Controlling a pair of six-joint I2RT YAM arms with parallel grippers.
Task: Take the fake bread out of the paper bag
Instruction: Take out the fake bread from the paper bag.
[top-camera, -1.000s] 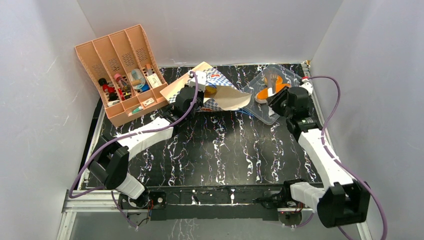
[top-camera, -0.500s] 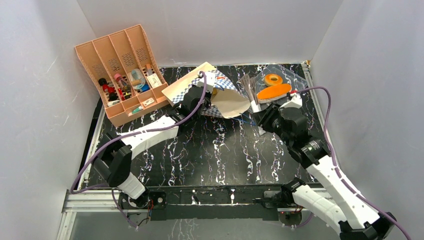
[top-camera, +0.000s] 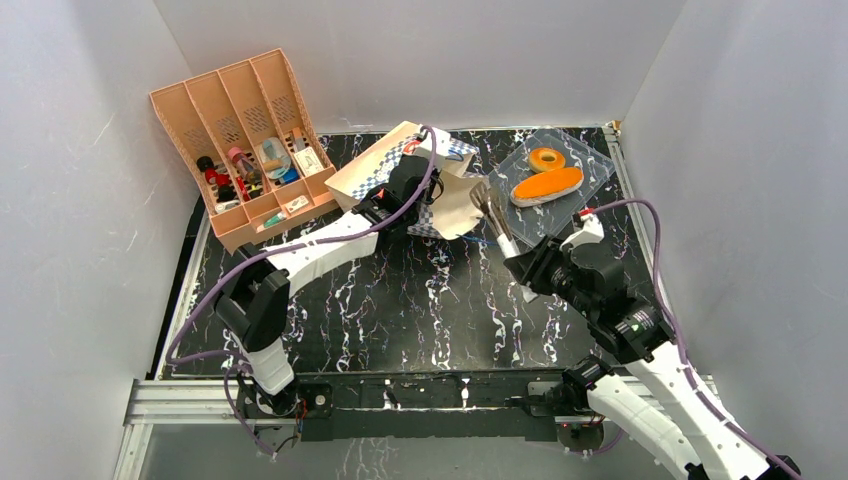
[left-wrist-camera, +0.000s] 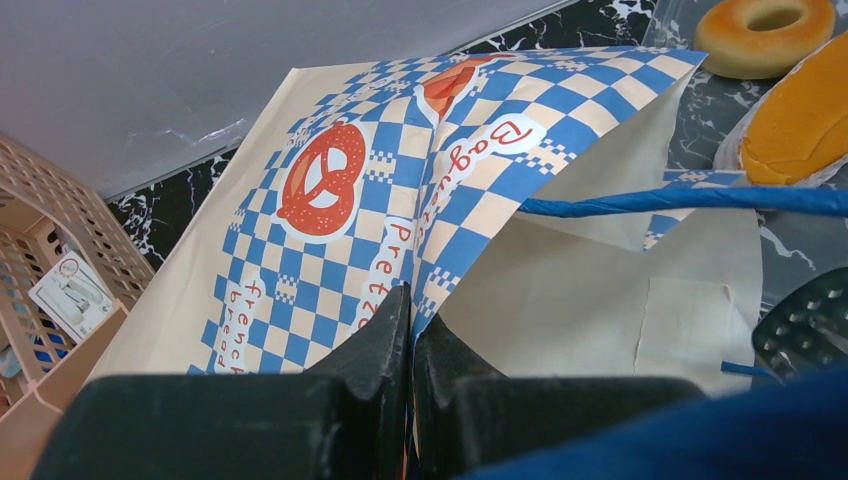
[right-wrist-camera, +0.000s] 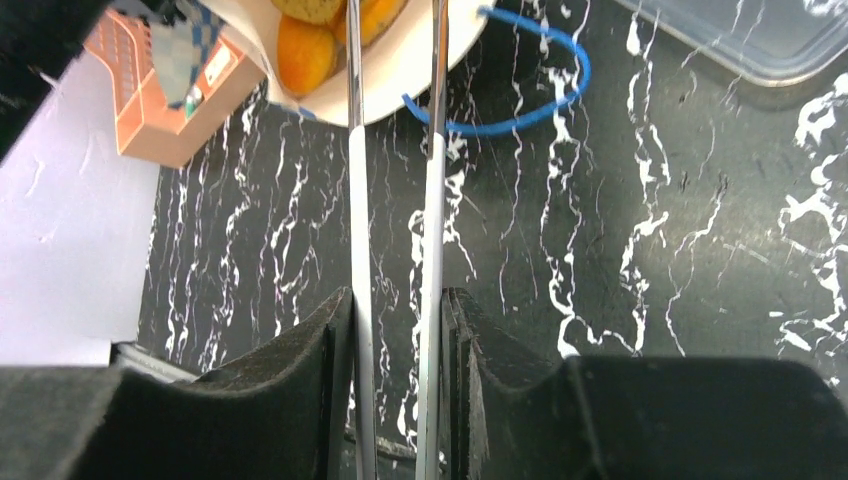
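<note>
The paper bag (top-camera: 385, 165) lies on its side at the back, with its mouth facing right. My left gripper (top-camera: 424, 176) is shut on the bag's upper edge (left-wrist-camera: 411, 300) and holds the mouth up. My right gripper (top-camera: 527, 268) is shut on metal tongs (top-camera: 492, 212). In the right wrist view the gripper (right-wrist-camera: 397, 300) squeezes the two tong arms (right-wrist-camera: 352, 150), and their tips reach the bag's mouth. A small round bun (right-wrist-camera: 305, 55) and another bread piece (right-wrist-camera: 380, 12) lie inside there. The orange-topped loaf (top-camera: 547, 185) and the ring bagel (top-camera: 546, 158) lie on the clear tray.
The clear plastic tray (top-camera: 595, 165) sits at the back right. The orange slotted organiser (top-camera: 240, 140) with small items stands at the back left. A blue cord handle (right-wrist-camera: 520, 110) lies looped on the table in front of the bag's mouth.
My right arm left the loaf on the tray and swung left and toward the front, bringing the tongs to the bag's mouth. My left gripper shifted right, still holding the bag's edge.
</note>
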